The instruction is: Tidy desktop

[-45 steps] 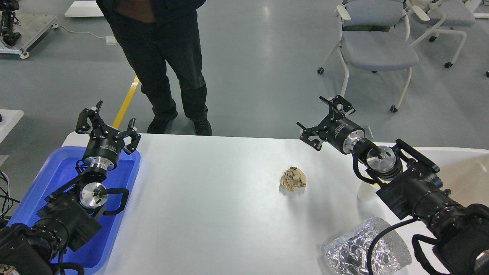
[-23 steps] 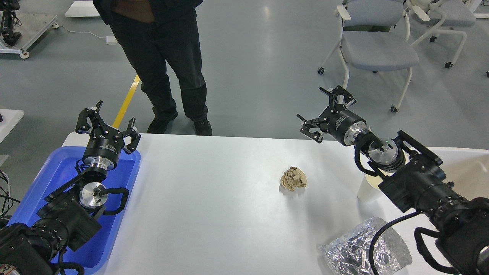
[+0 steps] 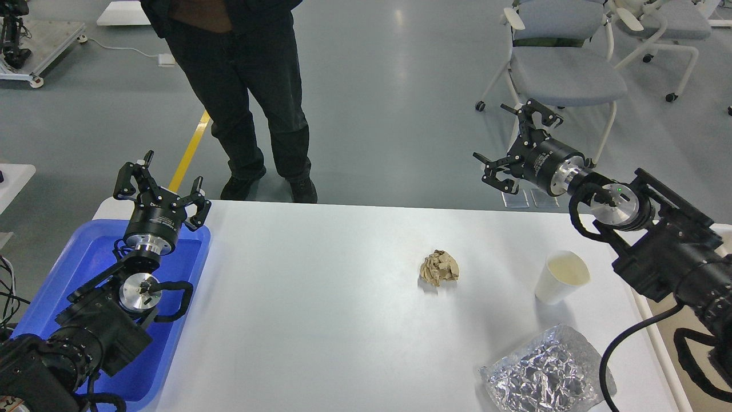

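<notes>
Counts, head view: 1 desktop, white, w/ 3 loose items on it: 1 crumpled brown paper ball mid-right, 1 white paper cup further right, 1 silver foil bag near right. 1 blue tray at left edge. 2 robot arms, so 2 grippers: left gripper over tray's far end, right gripper past desk's far right edge, both w/ fingers spread. On floor beyond: 1 person, legs only, far left-centre; 2 grey chairs, nearer chair and second chair at far right. 1 yellow floor line.
</notes>
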`<state>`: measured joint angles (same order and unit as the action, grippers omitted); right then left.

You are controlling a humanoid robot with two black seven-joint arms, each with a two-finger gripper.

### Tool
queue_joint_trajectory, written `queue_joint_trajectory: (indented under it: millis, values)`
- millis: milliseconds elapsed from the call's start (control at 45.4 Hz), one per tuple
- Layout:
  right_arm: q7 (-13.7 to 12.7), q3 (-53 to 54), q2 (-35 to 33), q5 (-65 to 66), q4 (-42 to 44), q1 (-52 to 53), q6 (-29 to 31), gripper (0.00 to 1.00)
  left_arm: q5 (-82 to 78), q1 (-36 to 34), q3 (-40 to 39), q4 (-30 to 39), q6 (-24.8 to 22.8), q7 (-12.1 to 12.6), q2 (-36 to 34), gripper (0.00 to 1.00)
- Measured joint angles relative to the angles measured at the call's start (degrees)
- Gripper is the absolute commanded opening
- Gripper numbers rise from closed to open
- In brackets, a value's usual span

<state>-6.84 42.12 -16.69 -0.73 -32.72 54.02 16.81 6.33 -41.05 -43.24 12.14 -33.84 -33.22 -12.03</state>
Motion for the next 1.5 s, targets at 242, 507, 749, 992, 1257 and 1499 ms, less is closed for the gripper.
queue_joint_trajectory:
  millis: [242, 507, 749, 992, 1257, 1499]
  values:
    - [0.03, -4.67, -6.31, 3.98, -3.89, -0.76, 0.27, 1.00, 0.00, 0.00, 0.00, 0.00, 0.00, 0.00, -0.01, 1.00]
    - [0.20, -7.57, -12.68, 14.12, -9.39, -2.31, 0.38, 1.00, 0.00, 0.00, 0.00, 0.00, 0.00, 0.00, -0.01, 1.00]
    - [1.97, -8.83, -19.55, 27.51, -14.50, -4.01, 0.41, 1.00, 0.00, 0.01, 0.00, 0.00, 0.00, 0.00, 0.01, 1.00]
    - [7.39, -13.61, -24.53, 38.75, -16.58, -5.84, -0.11, 1.00, 0.00, 0.01, 0.00, -0.01, 0.00, 0.00, -0.01, 1.00]
    - [12.67, -22.07, -27.24, 47.33, -17.03, -6.79, -4.17, 1.00, 0.00, 0.01, 0.00, -0.01, 0.00, 0.00, -0.01, 1.00]
    - [16.29, -31.68, -27.73, 53.72, -16.96, -6.70, -12.28, 1.00, 0.00, 0.01, 0.03, -0.01, 0.06, 0.00, -0.01, 1.00]
